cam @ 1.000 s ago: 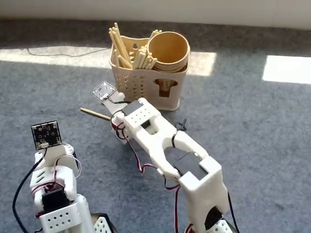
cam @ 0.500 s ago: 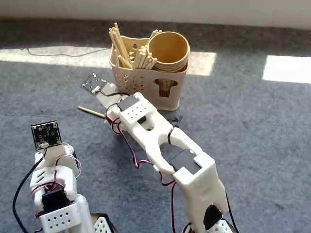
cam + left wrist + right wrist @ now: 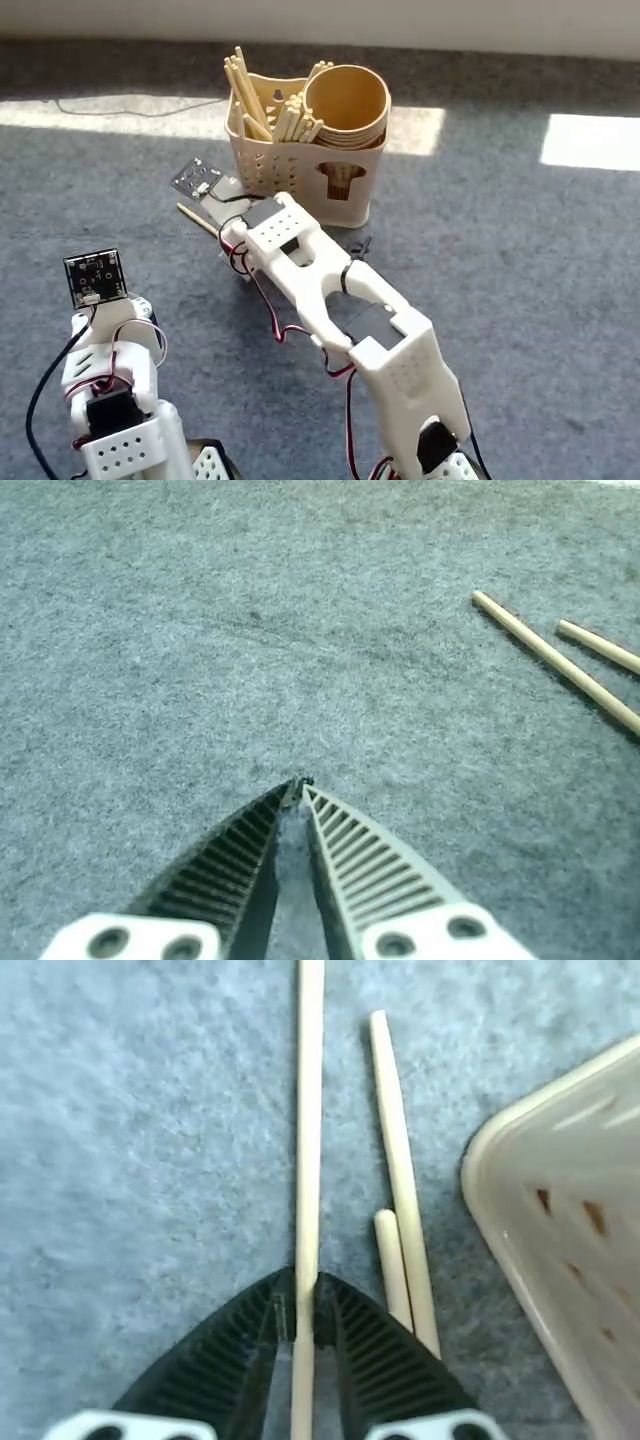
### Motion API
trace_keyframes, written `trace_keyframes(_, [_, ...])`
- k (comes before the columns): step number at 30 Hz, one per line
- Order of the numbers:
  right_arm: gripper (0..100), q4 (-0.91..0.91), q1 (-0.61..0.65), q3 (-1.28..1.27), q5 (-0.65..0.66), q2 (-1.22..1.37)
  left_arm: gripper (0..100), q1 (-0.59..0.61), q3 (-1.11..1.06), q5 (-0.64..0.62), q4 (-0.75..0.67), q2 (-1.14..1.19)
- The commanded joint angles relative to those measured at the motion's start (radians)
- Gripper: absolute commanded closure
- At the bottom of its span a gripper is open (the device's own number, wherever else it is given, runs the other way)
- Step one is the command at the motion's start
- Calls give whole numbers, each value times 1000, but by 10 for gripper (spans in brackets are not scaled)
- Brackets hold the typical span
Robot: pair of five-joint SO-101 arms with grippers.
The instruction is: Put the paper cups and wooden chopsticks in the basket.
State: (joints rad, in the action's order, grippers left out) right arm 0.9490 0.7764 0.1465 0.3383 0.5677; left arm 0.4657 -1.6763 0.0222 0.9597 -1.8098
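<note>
The cream basket (image 3: 345, 190) stands at the back of the carpet. Stacked paper cups (image 3: 346, 100) and several wooden chopsticks (image 3: 250, 95) stand inside it. My right gripper (image 3: 303, 1282) is shut on one chopstick (image 3: 309, 1110), low over the carpet by the basket's front left corner (image 3: 540, 1200). That chopstick's free end (image 3: 193, 216) sticks out from under the wrist. Two more chopsticks (image 3: 400, 1170) lie on the carpet between the held one and the basket. My left gripper (image 3: 301, 784) is shut on nothing, above bare carpet, with two chopstick ends (image 3: 555, 660) farther off.
Grey carpet (image 3: 520, 260) lies all around, with sunlit patches at the back. The right arm (image 3: 320, 280) stretches diagonally from the near edge toward the basket. The left arm (image 3: 105, 370) stands folded at the near left. A thin cable (image 3: 110, 110) lies at the far left.
The right wrist has shifted left, then turned toward the basket. The held chopstick's free end has swung from pointing left to angling up and to the left. The left arm has kept still.
</note>
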Motion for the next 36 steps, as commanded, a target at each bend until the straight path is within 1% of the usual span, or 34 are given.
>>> trace_keyframes(1, [993, 87, 5, 2, 14, -5, 989, 4, -10, 8, -6, -7])
trace_keyframes(11, [993, 211, 5, -5, 6, -186, 989, 4, -10, 8, -6, -7])
trace_keyframes(16, [993, 223, 10, -10, 2, -314, 989, 4, -10, 8, -6, -7])
trace_keyframes(21, [993, 225, 10, -8, -117, -433, 989, 4, -10, 8, -6, -7])
trace_keyframes(28, [993, 216, 12, -2, -213, -598, 989, 4, -10, 8, -8, -7])
trace_keyframes(34, [993, 213, 33, -1, -247, -723, 989, 5, -19, 8, -29, -7])
trace_keyframes(36, [993, 165, 38, 1, -247, -766, 989, 5, -19, 8, -29, -7])
